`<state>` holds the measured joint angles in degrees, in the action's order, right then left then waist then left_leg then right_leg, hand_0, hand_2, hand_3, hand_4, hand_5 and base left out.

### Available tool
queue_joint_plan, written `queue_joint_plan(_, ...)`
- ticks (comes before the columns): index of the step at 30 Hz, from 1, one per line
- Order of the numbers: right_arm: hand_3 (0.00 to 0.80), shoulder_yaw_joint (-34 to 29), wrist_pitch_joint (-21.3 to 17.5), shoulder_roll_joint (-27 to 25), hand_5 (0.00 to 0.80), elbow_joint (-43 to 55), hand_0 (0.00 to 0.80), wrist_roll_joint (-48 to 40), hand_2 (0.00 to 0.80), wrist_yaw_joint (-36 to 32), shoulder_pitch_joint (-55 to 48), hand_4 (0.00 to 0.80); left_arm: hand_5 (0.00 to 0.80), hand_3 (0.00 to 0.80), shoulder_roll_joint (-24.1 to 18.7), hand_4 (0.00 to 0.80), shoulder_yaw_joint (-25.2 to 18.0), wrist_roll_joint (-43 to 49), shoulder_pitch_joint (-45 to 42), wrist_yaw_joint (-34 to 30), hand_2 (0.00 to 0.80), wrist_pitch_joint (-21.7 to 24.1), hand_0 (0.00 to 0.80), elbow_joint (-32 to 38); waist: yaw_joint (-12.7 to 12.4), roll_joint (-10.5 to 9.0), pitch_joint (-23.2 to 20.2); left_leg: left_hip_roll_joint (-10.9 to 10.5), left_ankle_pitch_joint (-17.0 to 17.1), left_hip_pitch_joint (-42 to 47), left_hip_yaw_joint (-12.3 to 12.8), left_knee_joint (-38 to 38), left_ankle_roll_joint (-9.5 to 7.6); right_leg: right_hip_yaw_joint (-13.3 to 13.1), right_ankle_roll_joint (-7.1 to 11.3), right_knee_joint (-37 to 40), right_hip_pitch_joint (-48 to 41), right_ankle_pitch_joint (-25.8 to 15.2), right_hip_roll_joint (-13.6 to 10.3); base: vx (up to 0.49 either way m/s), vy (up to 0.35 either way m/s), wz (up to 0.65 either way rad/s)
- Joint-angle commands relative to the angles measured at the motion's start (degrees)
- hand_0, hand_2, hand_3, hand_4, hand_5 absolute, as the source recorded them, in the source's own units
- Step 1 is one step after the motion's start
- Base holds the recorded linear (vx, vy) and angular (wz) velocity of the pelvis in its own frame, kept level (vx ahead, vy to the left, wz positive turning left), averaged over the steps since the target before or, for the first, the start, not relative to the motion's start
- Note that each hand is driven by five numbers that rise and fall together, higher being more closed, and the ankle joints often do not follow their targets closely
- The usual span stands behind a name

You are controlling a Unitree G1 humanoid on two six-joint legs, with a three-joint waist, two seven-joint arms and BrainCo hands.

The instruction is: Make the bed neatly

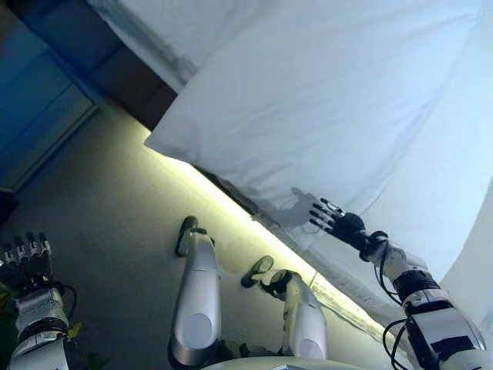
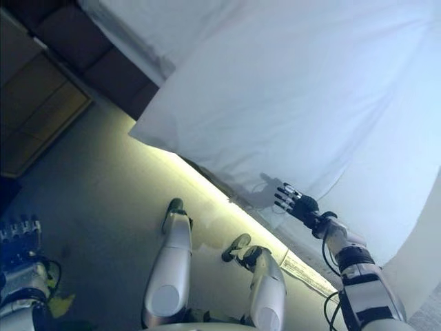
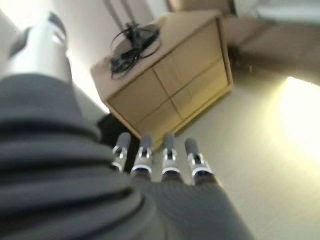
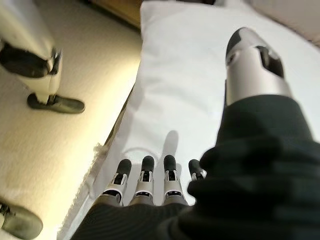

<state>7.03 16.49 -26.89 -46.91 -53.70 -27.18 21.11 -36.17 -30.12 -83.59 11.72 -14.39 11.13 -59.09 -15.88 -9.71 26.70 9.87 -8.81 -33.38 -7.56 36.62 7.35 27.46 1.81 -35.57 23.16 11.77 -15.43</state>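
Note:
A white duvet (image 1: 331,108) covers the bed and hangs over its near side, its corner (image 1: 154,140) jutting toward the floor. My right hand (image 1: 333,219) hovers open just above the duvet's hanging edge, fingers straight, holding nothing. In the right wrist view the fingers (image 4: 145,175) point along the white cloth (image 4: 190,75). My left hand (image 1: 25,258) is open low at the left, over the floor and away from the bed. Its fingers (image 3: 167,152) are straight in the left wrist view.
A lit strip (image 1: 231,204) runs along the bed's base at floor level. A wooden cabinet (image 3: 170,80) with cables on top stands on the carpet (image 1: 100,216) at the left, near the bed's dark headboard end (image 2: 83,48).

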Motion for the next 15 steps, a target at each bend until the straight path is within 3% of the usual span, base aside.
queue_joint_plan(1, 0.0, -3.3, -0.3, -0.1, 0.0, 2.3, 0.0, -2.1, 0.0, 1.3, -3.3, 0.0, 0.0, 0.0, -0.3, 0.0, 5.7, 18.7, -4.8, 9.6, 0.0, 10.6, 0.0, 2.4, 1.3, 2.7, -5.3, -0.7, 0.7, 8.3, 4.1, -10.0, -1.35, -4.6, 6.12, 10.3, -8.0, -5.7, -3.0, 0.104, -0.119, -0.17)
queue_joint_plan(6, 0.0, -5.6, -0.3, 0.4, 0.0, 3.8, 0.0, 1.2, 0.0, 1.1, -9.5, 0.0, 0.0, 0.0, 2.5, 0.0, 12.3, 38.0, -9.3, 16.3, 0.0, 12.8, 0.0, 6.3, 2.9, 4.28, -10.1, -0.8, 5.8, 17.1, 7.5, -20.4, -0.47, -3.7, 6.35, 23.1, -16.7, -10.3, -0.7, 0.099, -0.057, -0.13)
queue_joint_plan(10, 0.0, -6.5, -0.9, 1.1, 0.0, 2.7, 0.0, 4.6, 0.0, 0.3, -14.4, 0.0, 0.0, 0.0, 3.1, 0.0, 15.5, 50.1, -11.5, 17.8, 0.0, 9.0, 0.0, 6.9, 4.0, 5.12, -14.4, -1.1, 7.7, 23.7, 9.7, -27.4, -0.12, -3.7, 6.98, 29.0, -21.6, -12.5, 0.3, 0.197, -0.051, -0.11)
queue_joint_plan(15, 0.0, -4.2, -1.7, 4.1, 0.0, -0.2, 0.0, 11.8, 0.0, 0.1, -18.4, 0.0, 0.0, 0.0, 4.1, 0.0, 23.7, 66.5, -12.4, 19.1, 0.0, 3.5, 0.0, 2.6, 7.2, 7.46, -19.8, -1.9, 10.7, 32.0, 13.2, -37.0, -0.4, -5.3, 7.73, 35.5, -25.7, -15.6, 1.5, 0.115, -0.02, -0.17)
